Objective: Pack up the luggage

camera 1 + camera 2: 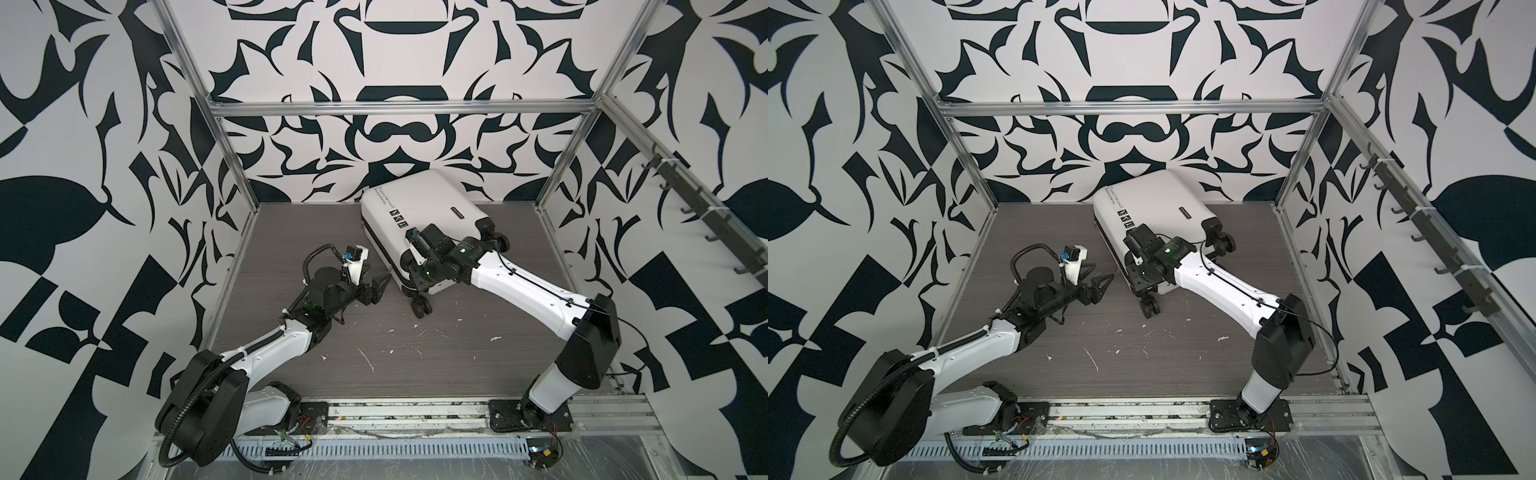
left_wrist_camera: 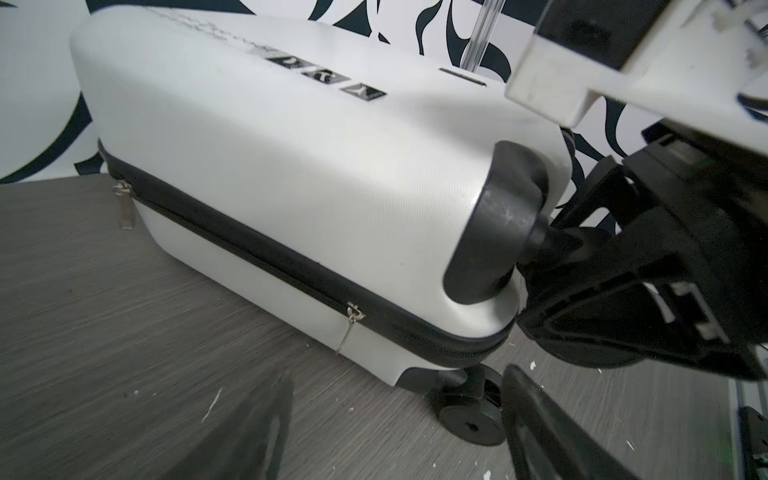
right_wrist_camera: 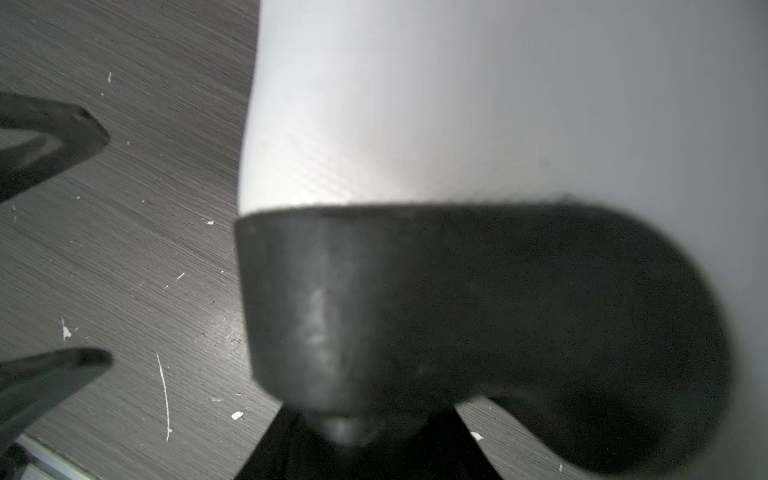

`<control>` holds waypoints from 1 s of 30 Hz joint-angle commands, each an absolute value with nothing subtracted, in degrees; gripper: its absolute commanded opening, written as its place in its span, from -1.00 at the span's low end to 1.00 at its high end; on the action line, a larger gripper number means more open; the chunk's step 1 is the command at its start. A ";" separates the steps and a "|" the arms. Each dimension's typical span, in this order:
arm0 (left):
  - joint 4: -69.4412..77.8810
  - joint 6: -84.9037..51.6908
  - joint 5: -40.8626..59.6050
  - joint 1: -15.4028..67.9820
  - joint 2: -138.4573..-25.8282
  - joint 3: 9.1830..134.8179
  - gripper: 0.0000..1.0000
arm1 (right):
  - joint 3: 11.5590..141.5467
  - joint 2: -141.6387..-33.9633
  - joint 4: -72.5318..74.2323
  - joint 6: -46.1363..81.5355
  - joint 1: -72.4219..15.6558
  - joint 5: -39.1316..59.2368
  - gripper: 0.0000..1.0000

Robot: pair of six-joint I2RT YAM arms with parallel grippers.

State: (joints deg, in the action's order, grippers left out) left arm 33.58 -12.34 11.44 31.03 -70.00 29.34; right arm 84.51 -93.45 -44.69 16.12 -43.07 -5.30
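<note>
1. We see the luggage [image 1: 419, 216], a small white hard-shell suitcase, lying on its broad side at the back middle of the gray wood-grain counter [image 1: 457, 353]. Its far end is close to the patterned back wall and its wheels point toward the front.
2. The luggage is closed. In the left wrist view the black zipper [image 2: 249, 245] runs shut along the side seam, and two metal pulls [image 2: 353, 316] hang from it.
3. The right end effector [image 1: 409, 266] sits at the luggage's near wheel-end corner. It is clenched around the spinner wheel that sticks out of the black corner guard [image 2: 490, 232]. The fingers hide most of that wheel.
4. The left end effector [image 1: 378, 276] is released, with its fingers spread wide and nothing between them. It hangs just beside the luggage's left side near the wheel end, without touching it.
5. A second spinner wheel [image 1: 420, 306] sits low at the same end, at the counter.
6. Small white flecks lie scattered on the counter in front of the luggage.
</note>
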 commanded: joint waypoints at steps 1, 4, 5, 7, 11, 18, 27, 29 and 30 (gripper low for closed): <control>37.07 -9.99 16.76 30.86 -70.07 30.07 0.60 | 84.13 -87.19 -38.96 15.28 -41.94 -5.48 -1.00; 37.88 -10.18 18.98 30.90 -72.16 30.11 0.36 | 82.09 -85.46 -38.68 15.29 -40.75 -4.64 -1.00; 39.56 -9.71 19.63 31.15 -72.56 29.26 0.33 | 81.43 -84.90 -38.64 15.28 -40.49 -4.38 -1.00; 44.56 -8.15 19.06 32.11 -74.79 26.95 0.28 | 79.84 -83.44 -38.30 15.19 -39.93 -3.77 -1.00; 48.52 -6.85 19.32 32.72 -80.06 26.20 0.22 | 77.31 -81.26 -37.66 15.03 -39.20 -3.01 -1.00; 59.09 -8.36 18.83 32.86 -92.24 27.54 -0.07 | 75.46 -80.20 -37.38 15.19 -38.80 -2.30 -1.00; 62.45 -7.75 19.26 32.79 -101.23 32.53 -0.19 | 74.68 -79.63 -37.27 15.36 -38.58 -2.28 -1.00; 61.87 -7.44 19.87 32.81 -102.17 33.89 -0.23 | 74.68 -79.64 -37.35 15.38 -38.53 -2.19 -1.00; 61.26 -7.38 20.37 32.85 -102.75 34.68 -0.26 | 74.70 -79.70 -37.35 15.38 -38.45 -2.09 -1.00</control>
State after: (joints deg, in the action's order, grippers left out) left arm 58.94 -8.32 19.27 32.71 -101.36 32.34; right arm 73.41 -83.77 -40.10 13.41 -39.29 -0.82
